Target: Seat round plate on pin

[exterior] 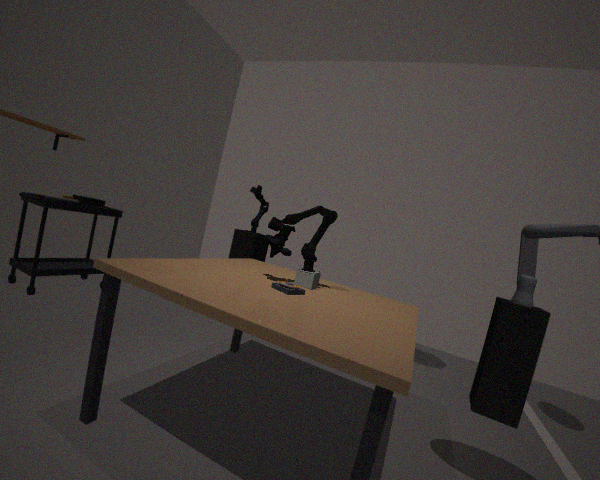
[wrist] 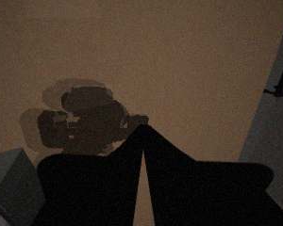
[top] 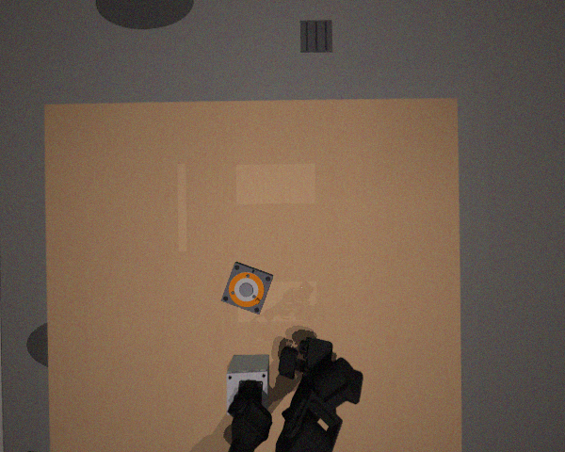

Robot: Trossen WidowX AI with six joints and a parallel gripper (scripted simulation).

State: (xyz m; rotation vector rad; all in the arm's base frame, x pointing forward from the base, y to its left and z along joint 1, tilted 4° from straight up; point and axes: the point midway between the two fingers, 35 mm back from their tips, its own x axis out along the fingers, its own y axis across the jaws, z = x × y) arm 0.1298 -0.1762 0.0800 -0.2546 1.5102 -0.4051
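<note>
The pincer [wrist: 142, 141] hangs above the desk [top: 127, 194] with its fingers pressed together, gripping nothing. At about ten o'clock from it in the top view, well apart, the round plate [top: 246, 289] with its orange ring sits on the grey square base [top: 234, 269]. The arm's grey mounting block [top: 247, 372] stands at six o'clock from the base.

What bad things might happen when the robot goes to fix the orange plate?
1. The jaws of the gripper are shut and empty; pushing the plate with them may slide the whole base instead of turning it.
2. The wrist view does not show the plate, so aiming may go wrong.
</note>
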